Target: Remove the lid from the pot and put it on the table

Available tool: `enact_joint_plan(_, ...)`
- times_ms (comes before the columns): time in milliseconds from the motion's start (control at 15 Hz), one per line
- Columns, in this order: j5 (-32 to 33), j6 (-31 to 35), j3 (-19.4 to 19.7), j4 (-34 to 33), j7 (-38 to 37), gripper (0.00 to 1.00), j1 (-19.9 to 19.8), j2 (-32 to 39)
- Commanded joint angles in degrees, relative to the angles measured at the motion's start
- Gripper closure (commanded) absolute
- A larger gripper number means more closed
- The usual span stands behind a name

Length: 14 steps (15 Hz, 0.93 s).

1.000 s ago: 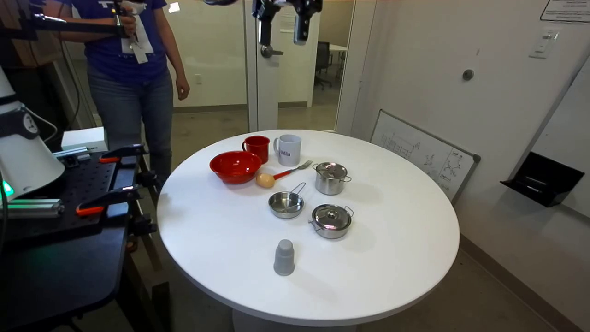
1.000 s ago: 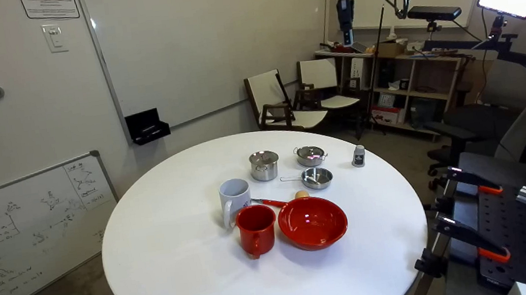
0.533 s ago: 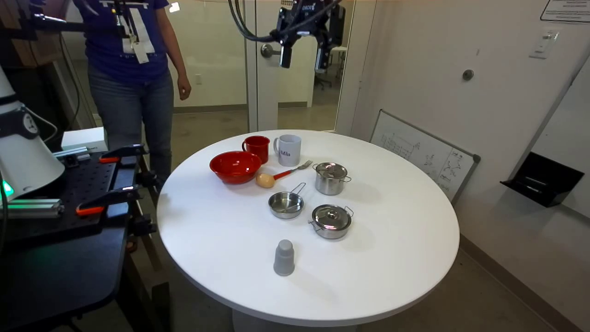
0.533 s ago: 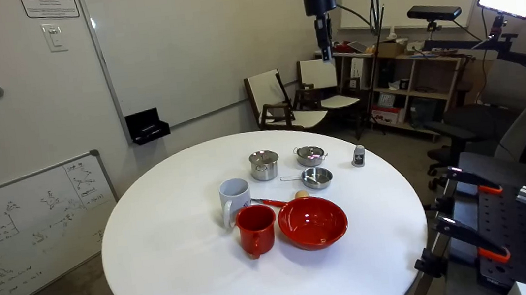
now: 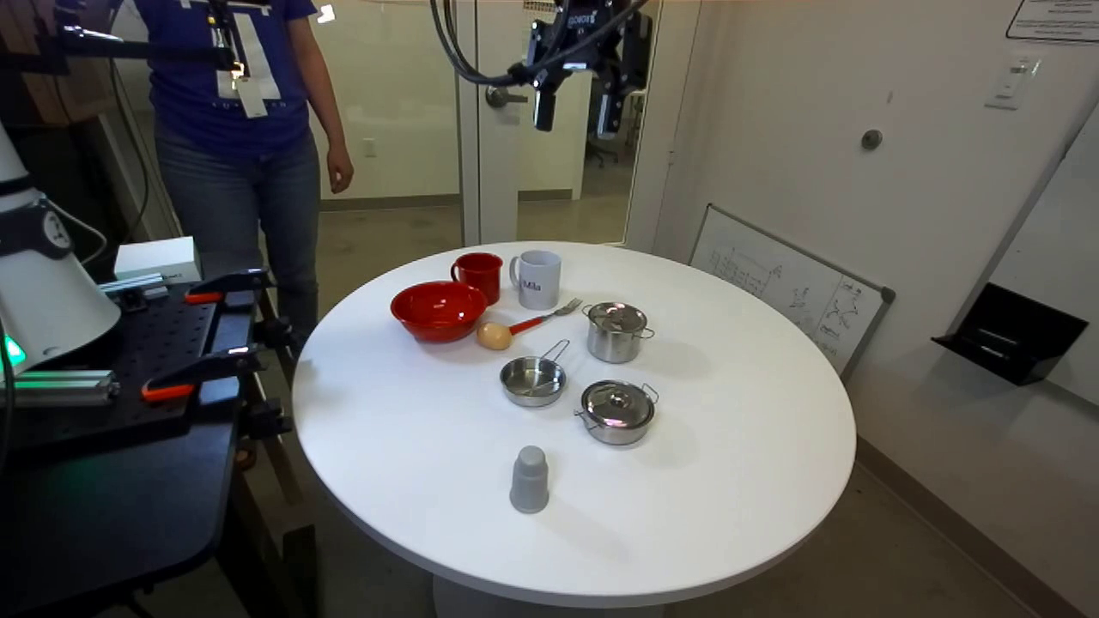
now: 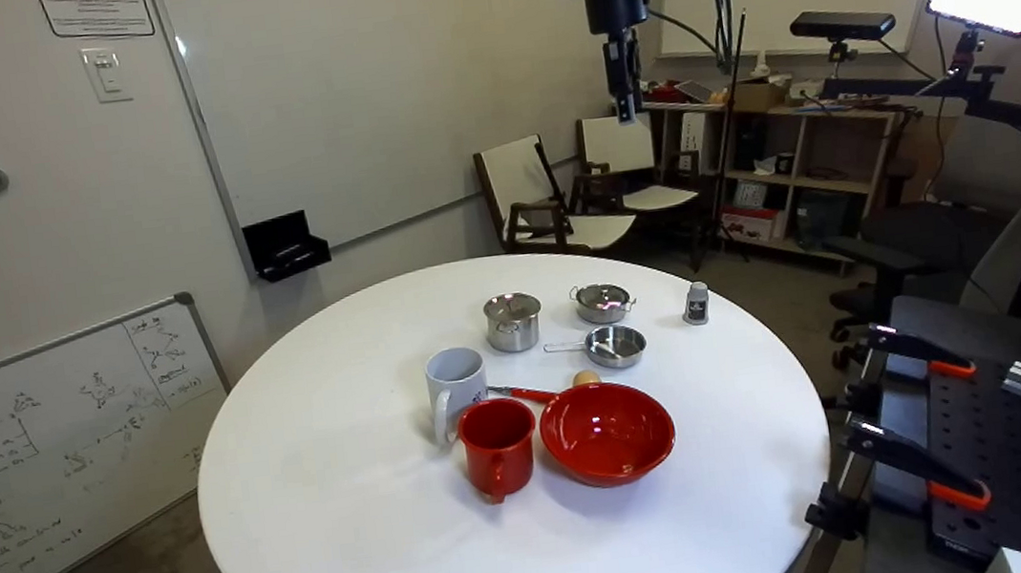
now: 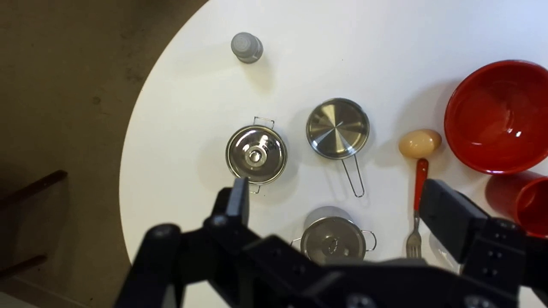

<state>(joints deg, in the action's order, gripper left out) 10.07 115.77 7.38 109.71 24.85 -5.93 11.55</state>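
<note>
The pot (image 5: 611, 347) is a small, tall steel cylinder with wire side handles, upright on the round white table (image 5: 730, 481). The silvery lid (image 5: 618, 317) sits on top of it. Both show in an exterior view as well, with the pot (image 6: 514, 334) under its lid (image 6: 512, 305). In the wrist view the lid (image 7: 327, 237) lies low between the fingers, its near edge hidden by the gripper's body. My gripper (image 5: 576, 122) is open and empty, pointing down high above the table, touching nothing. It also shows in the wrist view (image 7: 337, 184).
A wider, flatter lidded steel dish (image 5: 616, 432) and a small pan (image 5: 533, 398) stand close to the pot. A white mug (image 5: 539, 281), red mug (image 5: 478, 276), red bowl (image 5: 436, 329), fork (image 5: 532, 324), egg (image 5: 494, 336) and grey shaker (image 5: 530, 485) share the table.
My gripper has come lower and moved over the table, rightward in one exterior view and leftward in another, mostly in the first half second. It stays open. The tabletop things have not moved.
</note>
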Motion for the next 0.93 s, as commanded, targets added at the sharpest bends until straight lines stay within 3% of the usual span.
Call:
enact_joint_plan(0, -3.3, 6.2, -1.9, -2.0, -3.4, 0.00, -0.7, 5.4)
enact_joint_plan(267, -6.8, 12.3, -4.7, -4.8, -2.6, 0.00, -0.7, 12.2)
enact_joint_plan(867, -11.3, 14.7, -10.1, -16.8, -2.1, 0.00, -1.7, 27.3)
